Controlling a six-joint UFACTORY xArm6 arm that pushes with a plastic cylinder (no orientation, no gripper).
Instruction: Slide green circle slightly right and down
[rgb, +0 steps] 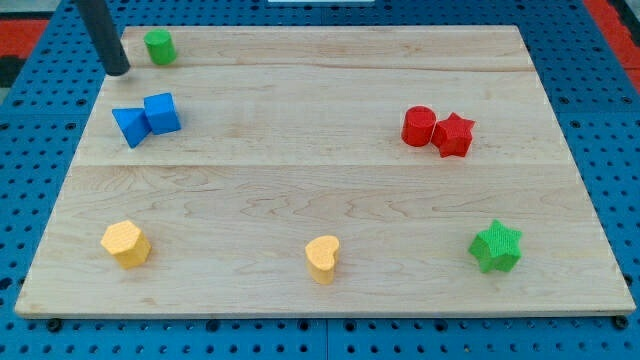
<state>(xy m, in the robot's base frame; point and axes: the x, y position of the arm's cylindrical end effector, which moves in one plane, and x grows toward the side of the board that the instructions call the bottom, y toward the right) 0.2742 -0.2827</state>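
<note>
my tip (119, 71), the lower end of the straight dark rod, sits at the far left of the pale wooden board (300, 190), just left of and a little nearer than the small green circle block (159, 46), apart from it. there are no jaws on this rod, so nothing opens, closes or grips; it can only shove.

the green circle stands at the far left corner, close to the board's far edge. to send it right and nearer, the tip has to get behind it on the far-left side, and there is little board there. a push from where the tip is now would likely drive the block right and farther away, toward or off the far edge.

nearer, just below the tip, the blue triangular block (130, 126) touches the blue cube (162, 113). too long a push down-right could run the green circle into this pair, and a careless swing of the rod might knock them.

at the near left lies the yellow hexagon-like block (126, 243), and near the middle the yellow heart block (322, 258), both well apart from the action. to the right, the red cylinder (419, 126) touches the red star (453, 134), and the green star (496, 247) sits near right; none seem at risk.
</note>
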